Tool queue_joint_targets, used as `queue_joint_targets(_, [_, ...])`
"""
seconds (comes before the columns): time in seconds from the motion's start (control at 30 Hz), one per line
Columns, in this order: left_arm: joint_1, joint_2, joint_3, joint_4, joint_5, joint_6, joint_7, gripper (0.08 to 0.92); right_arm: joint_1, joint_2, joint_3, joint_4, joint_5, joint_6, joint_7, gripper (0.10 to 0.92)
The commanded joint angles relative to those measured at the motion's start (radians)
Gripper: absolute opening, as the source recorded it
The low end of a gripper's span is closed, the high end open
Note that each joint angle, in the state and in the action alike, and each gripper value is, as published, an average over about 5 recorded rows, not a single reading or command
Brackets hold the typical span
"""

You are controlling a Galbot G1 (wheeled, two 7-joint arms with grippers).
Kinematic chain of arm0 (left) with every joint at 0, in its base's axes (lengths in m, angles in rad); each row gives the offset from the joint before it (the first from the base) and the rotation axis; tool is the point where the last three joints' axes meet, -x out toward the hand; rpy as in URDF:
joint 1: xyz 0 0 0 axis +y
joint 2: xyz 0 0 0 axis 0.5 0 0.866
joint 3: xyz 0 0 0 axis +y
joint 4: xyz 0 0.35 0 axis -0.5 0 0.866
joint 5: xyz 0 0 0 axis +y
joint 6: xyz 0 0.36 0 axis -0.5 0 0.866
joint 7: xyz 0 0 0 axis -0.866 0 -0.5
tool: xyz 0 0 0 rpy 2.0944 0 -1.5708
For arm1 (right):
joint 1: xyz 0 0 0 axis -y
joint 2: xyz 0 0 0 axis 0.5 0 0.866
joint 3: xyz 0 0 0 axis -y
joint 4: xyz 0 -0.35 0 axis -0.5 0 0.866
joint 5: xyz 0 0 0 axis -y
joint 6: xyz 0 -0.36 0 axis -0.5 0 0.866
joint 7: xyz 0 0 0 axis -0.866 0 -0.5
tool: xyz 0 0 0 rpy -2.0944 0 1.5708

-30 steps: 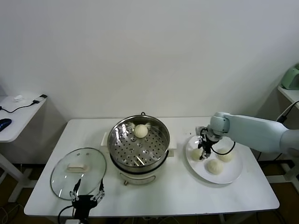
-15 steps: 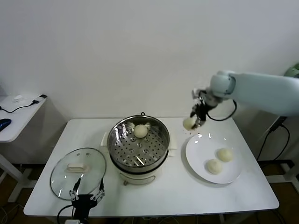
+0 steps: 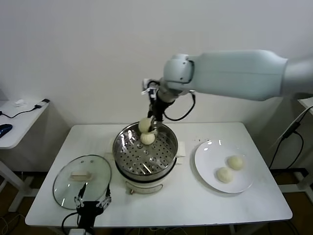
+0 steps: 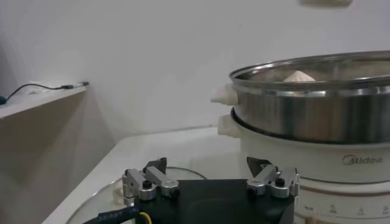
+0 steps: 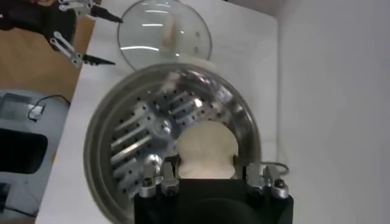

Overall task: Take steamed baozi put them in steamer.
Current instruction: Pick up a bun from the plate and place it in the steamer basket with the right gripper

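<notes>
Overhead, the right gripper (image 3: pixel 149 125) pinches a soft cream-white dough bun (image 3: pixel 145 126) above the round shiny steel steamer (image 3: pixel 145 151), another bun inside, two on the white plate (image 3: pixel 224 166). Left wrist: left gripper (image 4: pixel 210 180), fingers apart, idles over the counter's glass lid (image 4: pixel 103 201). Right wrist: the bun looks light and squashable, best held gently across its sides.

Right pincer (image 3: pixel 149 126) points down, clamped — left pincer (image 3: pixel 91 202) parked low, fingers spread.

lid (image 3: pixel 82 179) left of steamer (image 3: pixel 145 155), plate (image 3: pixel 211 171) right
</notes>
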Motion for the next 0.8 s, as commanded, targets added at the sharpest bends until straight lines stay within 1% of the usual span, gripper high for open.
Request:
queue_joint_targets(0.03, [0.001, -0.006, 0.002, -0.004, 0.006, -0.001, 0.001, 0.823, -0.182, 0.148, 0.031, -0.06, -0.023, -0.076, 0.088, 0.602])
queue_joint_targets(0.3, [0.003, -0.013, 0.012, 0.001, 0.014, -0.001, 0.001, 0.823, -0.31, 0.153, 0.059, -0.161, -0.101, -0.087, 0.114, 0.602])
queue_joint_targets(0.67, [0.0, -0.013, 0.016, 0.01, 0.015, -0.004, -0.004, 0.823, -0.361, 0.155, 0.088, -0.217, -0.127, -0.064, 0.119, 0.611])
queue_joint_targets(0.7, [0.001, -0.013, 0.017, 0.01, 0.015, -0.004, -0.004, 0.823, -0.359, 0.154, 0.089, -0.216, -0.129, -0.059, 0.115, 0.614])
queue_joint_targets(0.8, [0.003, -0.013, 0.019, 0.008, 0.018, -0.005, -0.005, 0.823, -0.335, 0.139, 0.086, -0.2, -0.137, -0.04, 0.094, 0.655])
